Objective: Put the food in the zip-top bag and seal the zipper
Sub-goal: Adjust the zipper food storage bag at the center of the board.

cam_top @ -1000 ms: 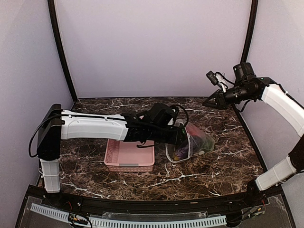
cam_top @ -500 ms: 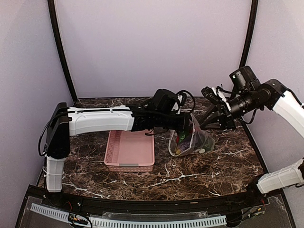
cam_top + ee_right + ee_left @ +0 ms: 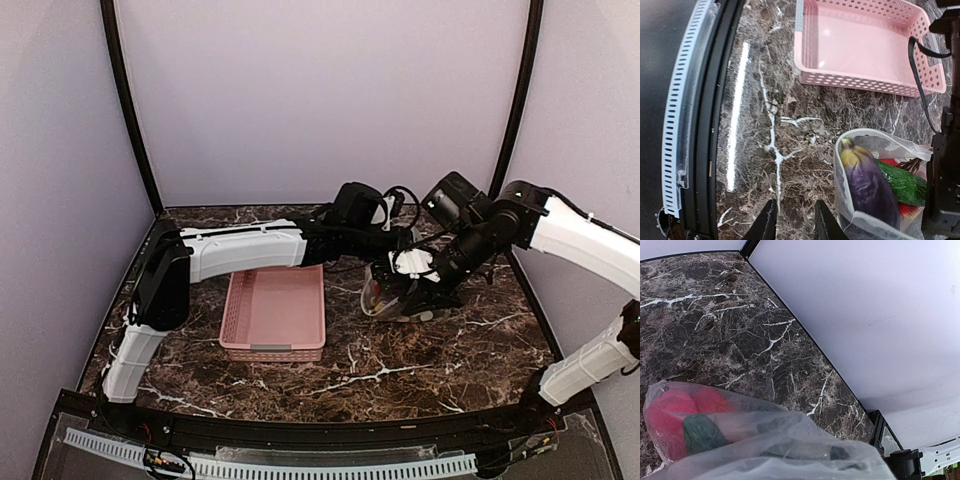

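Observation:
The zip-top bag (image 3: pixel 392 296) rests on the table right of the basket, its mouth open toward the left. In the right wrist view the bag (image 3: pixel 875 145) holds the purple eggplant (image 3: pixel 867 182), the green cucumber (image 3: pixel 904 184) and a red fruit (image 3: pixel 890 162); the zipper strip (image 3: pixel 838 175) rims the open mouth. My left gripper (image 3: pixel 393 244) holds the bag's top back edge. In the left wrist view its fingers are hidden behind the plastic (image 3: pixel 790 445), with red fruits (image 3: pixel 670 412) inside. My right gripper (image 3: pixel 795 222) is open and empty, just in front of the bag; it also shows in the top view (image 3: pixel 405 275).
The pink slatted basket (image 3: pixel 275 312) stands empty left of the bag; it also shows in the right wrist view (image 3: pixel 865 45). The black frame and a white perforated rail (image 3: pixel 685 115) run along the table's near edge. The back wall is close behind the bag.
My right arm has swung down and left from the back right corner to the bag. My left arm has moved a little back, right and up, and the bag still rests about where it was.

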Tool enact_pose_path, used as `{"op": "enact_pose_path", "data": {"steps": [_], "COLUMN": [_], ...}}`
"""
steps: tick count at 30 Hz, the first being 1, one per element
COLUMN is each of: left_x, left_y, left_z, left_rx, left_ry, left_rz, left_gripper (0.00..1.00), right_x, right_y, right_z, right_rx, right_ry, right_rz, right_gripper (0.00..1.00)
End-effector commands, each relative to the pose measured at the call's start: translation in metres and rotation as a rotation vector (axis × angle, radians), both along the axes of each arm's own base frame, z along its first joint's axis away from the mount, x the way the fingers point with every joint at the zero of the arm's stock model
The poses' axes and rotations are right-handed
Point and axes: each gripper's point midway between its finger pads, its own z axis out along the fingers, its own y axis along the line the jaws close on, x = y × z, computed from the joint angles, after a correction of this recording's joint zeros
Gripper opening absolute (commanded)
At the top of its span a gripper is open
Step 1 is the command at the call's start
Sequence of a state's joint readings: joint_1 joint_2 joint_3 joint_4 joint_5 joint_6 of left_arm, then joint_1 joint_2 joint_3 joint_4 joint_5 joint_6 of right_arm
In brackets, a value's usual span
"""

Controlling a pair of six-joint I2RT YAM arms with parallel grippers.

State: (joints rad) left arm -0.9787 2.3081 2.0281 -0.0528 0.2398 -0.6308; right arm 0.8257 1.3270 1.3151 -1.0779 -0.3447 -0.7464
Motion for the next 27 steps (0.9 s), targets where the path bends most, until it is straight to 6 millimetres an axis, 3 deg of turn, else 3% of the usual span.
{"op": "enact_pose_path", "data": {"steps": [1, 4, 9, 16, 23, 27], "left_x": [0.008, 0.01, 0.01, 0.008, 0.008, 0.01], "left_y": [-0.002, -0.003, -0.002, -0.002, 0.001, 0.005], "left_z": [0.03, 0.031, 0.036, 0.035, 0.035, 0.035], "left_rx": [-0.086, -0.104, -0.097, -0.092, -0.077, -0.067], "left_ry": [-0.001, 0.014, 0.007, 0.011, 0.014, 0.013], "left_rz": [-0.015, -0.026, -0.036, -0.047, -0.048, -0.04], "left_gripper": [0.42, 0.42, 0.42, 0.42, 0.42, 0.42], "right_x": [0.037, 0.041, 0.054, 0.056, 0.055, 0.054], "right_y": [0.017, 0.027, 0.021, 0.012, 0.003, 0.002], "right_z": [-0.001, -0.015, -0.038, -0.047, -0.065, -0.066], "right_rx": [-0.071, -0.144, -0.289, -0.347, -0.424, -0.435], "right_ry": [-0.132, -0.143, -0.187, -0.19, -0.178, -0.179], "right_rz": [-0.072, -0.061, -0.097, -0.114, -0.116, -0.107], "right_gripper": [0.26, 0.28, 0.33, 0.35, 0.28, 0.12]}}
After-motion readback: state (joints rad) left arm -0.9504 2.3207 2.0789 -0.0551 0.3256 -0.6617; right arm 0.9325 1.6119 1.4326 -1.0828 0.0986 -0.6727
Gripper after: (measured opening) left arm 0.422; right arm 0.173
